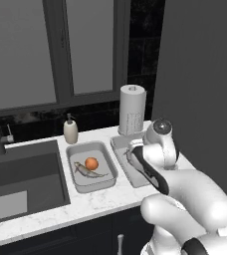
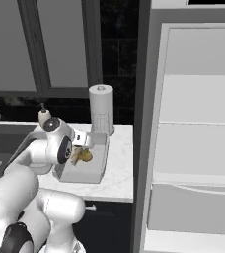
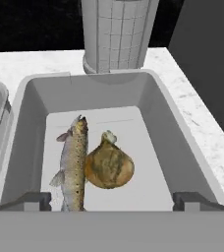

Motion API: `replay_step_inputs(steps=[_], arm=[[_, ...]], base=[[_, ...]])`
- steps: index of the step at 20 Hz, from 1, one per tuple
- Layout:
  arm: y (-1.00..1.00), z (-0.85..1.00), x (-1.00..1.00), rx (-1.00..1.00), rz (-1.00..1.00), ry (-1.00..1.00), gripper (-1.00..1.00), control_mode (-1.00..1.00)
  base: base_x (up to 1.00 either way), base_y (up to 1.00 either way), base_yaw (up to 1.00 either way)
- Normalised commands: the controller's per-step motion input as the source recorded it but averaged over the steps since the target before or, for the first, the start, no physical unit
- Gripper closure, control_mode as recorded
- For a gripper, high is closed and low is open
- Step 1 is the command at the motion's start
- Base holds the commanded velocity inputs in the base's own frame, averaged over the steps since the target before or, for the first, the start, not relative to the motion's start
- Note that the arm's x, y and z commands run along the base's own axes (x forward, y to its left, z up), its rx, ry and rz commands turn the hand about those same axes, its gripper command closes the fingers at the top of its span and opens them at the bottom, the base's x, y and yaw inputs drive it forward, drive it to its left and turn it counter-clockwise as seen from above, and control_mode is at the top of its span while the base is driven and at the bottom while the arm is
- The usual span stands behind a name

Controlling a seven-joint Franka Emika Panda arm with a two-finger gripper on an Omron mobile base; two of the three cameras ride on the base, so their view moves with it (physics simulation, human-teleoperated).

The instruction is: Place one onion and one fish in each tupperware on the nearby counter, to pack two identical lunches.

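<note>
- Over the right tupperware [image 3: 148,98], the gripper [image 3: 112,199] hung with its jaws spread wide, pinching nothing.
- Just below it, an olive-tan onion [image 3: 109,166] lay touching a fish [image 3: 74,160] on that container's floor.
- Beside it, the left tupperware [image 1: 105,152] held an orange onion [image 1: 91,163] and a second fish [image 1: 88,171].
- Behind stood a paper towel roll [image 1: 132,109] on the counter [image 1: 100,199].
- Judged: both lunches looked packed; the next move called only for lifting clear.

Each tupperware [image 1: 92,149] [image 3: 173,123] on the counter [image 1: 85,204] holds onion and fish.
</note>
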Motion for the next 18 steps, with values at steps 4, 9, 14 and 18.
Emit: replay_step_inputs(steps=[4,9,14,18], arm=[[0.00,1.00,-0.90,0.00,0.00,0.19,-1.00,-1.00],[0.00,1.00,-0.96,0.00,0.00,0.15,-1.00,-1.00],[0.00,1.00,-1.00,0.00,0.00,0.00,-1.00,-1.00],[0.13,1.00,-0.96,0.00,0.05,-0.15,-1.00,-1.00]], base=[[0.00,0.00,0.00],[0.00,0.00,0.00],[0.00,0.00,0.00],[0.00,0.00,0.00]])
